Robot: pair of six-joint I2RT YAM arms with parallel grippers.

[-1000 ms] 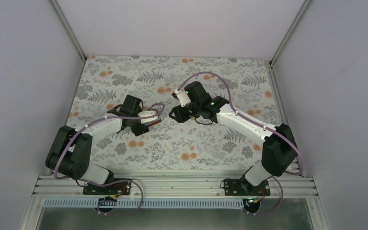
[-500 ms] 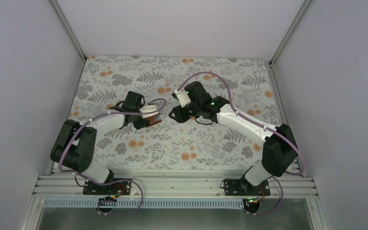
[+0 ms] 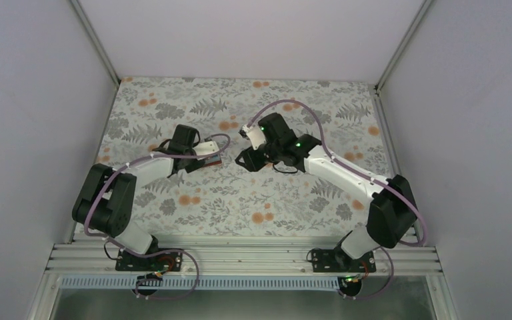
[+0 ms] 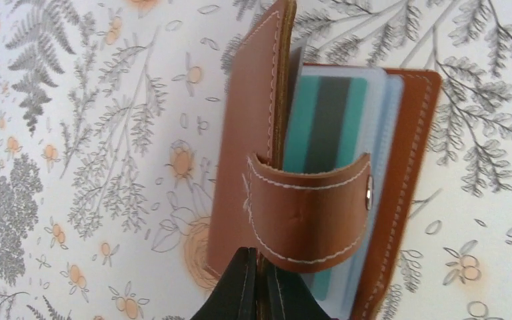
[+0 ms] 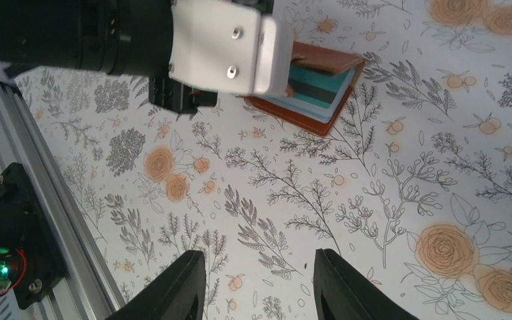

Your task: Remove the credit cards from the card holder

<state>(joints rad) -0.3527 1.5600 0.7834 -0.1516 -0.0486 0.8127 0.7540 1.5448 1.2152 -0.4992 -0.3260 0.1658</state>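
Note:
The brown leather card holder lies partly open on the floral table, one cover standing up on edge. A teal-green credit card with a dark stripe shows inside its pale pocket; other cards are hidden. My left gripper is shut on the lower edge of the raised cover. From above, the left gripper meets the card holder left of the table's middle. My right gripper hangs open and holds nothing, a short way right of the card holder, where the teal-green card shows.
The floral cloth covers the table between white walls. An aluminium rail runs along the near edge by the arm bases. The left arm's white wrist housing sits right over the holder's far side.
My left gripper has moved forward onto the card holder and closed on its cover. The right arm has hardly moved.

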